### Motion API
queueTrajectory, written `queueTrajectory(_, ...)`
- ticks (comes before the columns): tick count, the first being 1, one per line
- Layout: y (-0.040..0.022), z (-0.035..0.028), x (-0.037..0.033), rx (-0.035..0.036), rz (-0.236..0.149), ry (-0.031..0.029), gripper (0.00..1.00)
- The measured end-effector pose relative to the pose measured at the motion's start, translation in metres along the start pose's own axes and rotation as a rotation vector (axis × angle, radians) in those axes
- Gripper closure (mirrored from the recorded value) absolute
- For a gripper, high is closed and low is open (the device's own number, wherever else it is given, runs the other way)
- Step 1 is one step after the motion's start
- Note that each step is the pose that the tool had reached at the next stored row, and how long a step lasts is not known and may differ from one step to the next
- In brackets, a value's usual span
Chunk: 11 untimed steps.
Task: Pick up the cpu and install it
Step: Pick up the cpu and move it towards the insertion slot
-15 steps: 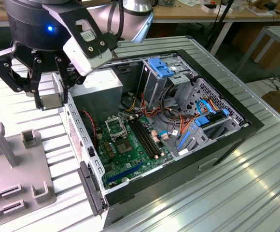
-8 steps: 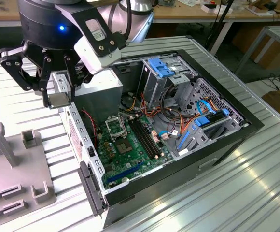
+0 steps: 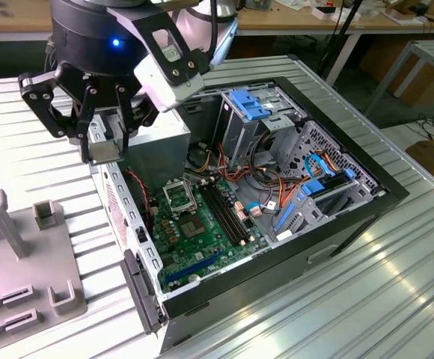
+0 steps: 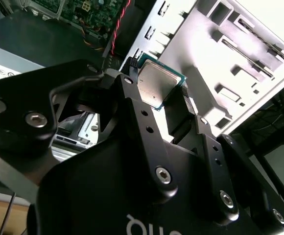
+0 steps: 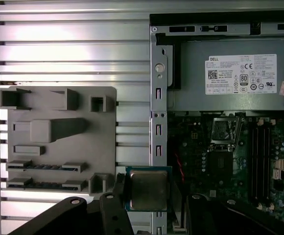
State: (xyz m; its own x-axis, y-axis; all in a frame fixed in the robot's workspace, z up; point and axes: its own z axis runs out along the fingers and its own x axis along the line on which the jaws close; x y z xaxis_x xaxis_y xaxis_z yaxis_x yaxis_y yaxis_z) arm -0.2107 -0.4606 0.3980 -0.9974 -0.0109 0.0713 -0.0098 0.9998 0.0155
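In the upper left of the exterior view, the gripper (image 3: 106, 149) hung over the edge of the computer case (image 3: 395, 193), near the power-supply box (image 5: 230, 73). Its fingers were clamped on the cpu (image 5: 148, 188), gripping it by its edges in both wrist views. The pick-up looked done but the install did not. The socket (image 3: 178, 196) on the motherboard appeared empty, well apart from the cpu.

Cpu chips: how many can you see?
1. The cpu is gripped in the gripper, above the metal edge of the computer case. The socket looks empty, and none seem hidden.
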Motion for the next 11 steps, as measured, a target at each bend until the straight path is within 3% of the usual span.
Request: queueTrajectory(11,-0.0002,-0.0013,-0.0183,-0.0001,0.000,0.0000,0.53)
